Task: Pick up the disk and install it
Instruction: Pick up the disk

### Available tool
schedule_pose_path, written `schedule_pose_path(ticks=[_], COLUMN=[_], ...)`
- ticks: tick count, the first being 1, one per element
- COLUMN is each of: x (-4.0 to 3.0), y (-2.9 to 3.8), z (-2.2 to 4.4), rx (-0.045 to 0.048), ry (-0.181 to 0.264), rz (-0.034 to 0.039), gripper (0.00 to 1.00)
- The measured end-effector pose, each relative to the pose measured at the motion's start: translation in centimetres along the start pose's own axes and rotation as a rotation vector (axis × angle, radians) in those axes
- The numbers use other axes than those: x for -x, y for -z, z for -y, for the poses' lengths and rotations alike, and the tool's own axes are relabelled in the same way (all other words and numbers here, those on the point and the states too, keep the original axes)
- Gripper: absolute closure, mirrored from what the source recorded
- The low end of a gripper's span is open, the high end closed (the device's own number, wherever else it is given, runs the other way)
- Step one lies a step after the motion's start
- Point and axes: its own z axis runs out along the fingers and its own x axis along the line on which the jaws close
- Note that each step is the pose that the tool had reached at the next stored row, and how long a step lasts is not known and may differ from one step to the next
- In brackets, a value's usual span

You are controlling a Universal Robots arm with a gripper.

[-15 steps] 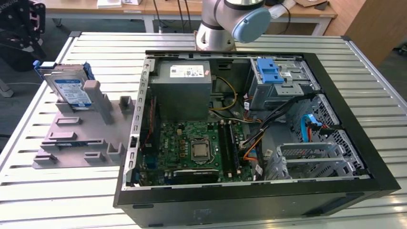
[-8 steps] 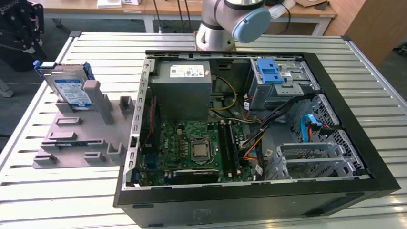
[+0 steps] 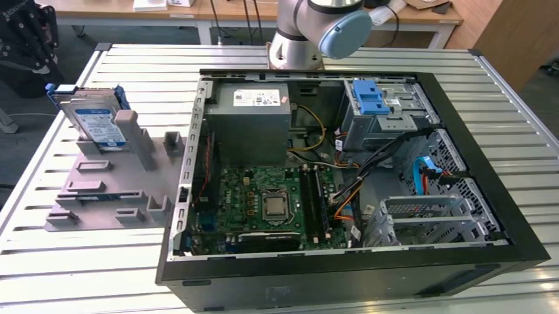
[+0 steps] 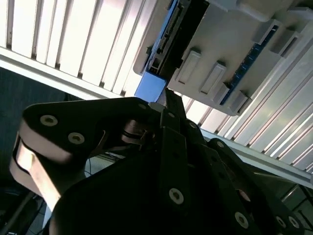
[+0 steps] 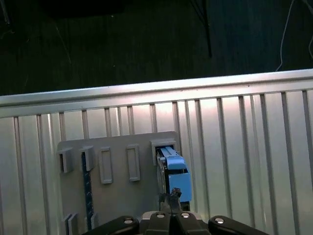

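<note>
The disk (image 3: pixel 91 121), silver with a white-and-blue label and a blue frame, stands on edge in a slot of the grey holder (image 3: pixel 105 190) at the exterior view's left. In the first wrist view its blue-framed edge (image 5: pixel 173 172) shows from above, in the holder (image 5: pixel 117 191). My gripper (image 5: pixel 172 199) hangs above that edge, fingers shut together with nothing between them and apart from the disk. In the second wrist view the gripper (image 4: pixel 167 98) points at the disk's blue frame (image 4: pixel 150 87) beside the holder (image 4: pixel 230 44).
An open computer case (image 3: pixel 489 196) lies on the slatted metal table (image 3: pixel 105 72). Inside it are a grey power-supply box (image 3: pixel 253 124), a motherboard (image 3: pixel 271 203), a blue latch piece (image 3: pixel 371 98) and metal drive cages (image 3: pixel 436 216). The arm's base (image 3: pixel 302 39) stands behind the case.
</note>
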Motion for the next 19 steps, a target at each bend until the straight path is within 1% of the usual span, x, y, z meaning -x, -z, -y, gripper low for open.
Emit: schedule_pose_path(ticks=[1, 2, 3, 6, 7, 9, 10, 11, 14, 17, 19], x=[0.0, 0.0, 0.0, 0.0, 0.01, 0.06, 0.16, 0.32, 0.59, 0.57, 0.57], y=[0.0, -0.01, -0.01, -0.03, -0.05, -0.14, -0.21, -0.34, -0.91, -1.42, -1.65], z=[0.0, 0.0, 0.0, 0.01, 0.01, 0.0, -0.01, -0.03, -0.07, -0.12, -0.14], rx=[0.0, -0.0001, -0.0001, -0.0002, -0.0004, -0.0005, -0.0003, -0.0003, -0.0005, -0.0003, -0.0001], ry=[0.0, 0.001, 0.001, 0.001, 0.002, 0.007, 0.01, 0.012, 0.013, 0.015, 0.031], rz=[0.0, 0.0001, 0.0001, 0.0002, 0.0002, 0.0, -0.0002, -0.0003, -0.0015, -0.0017, -0.0019], gripper=[0.89, 0.83, 0.83, 0.65, 0.65, 0.53, 0.53, 0.47, 0.47, 0.47, 0.47])
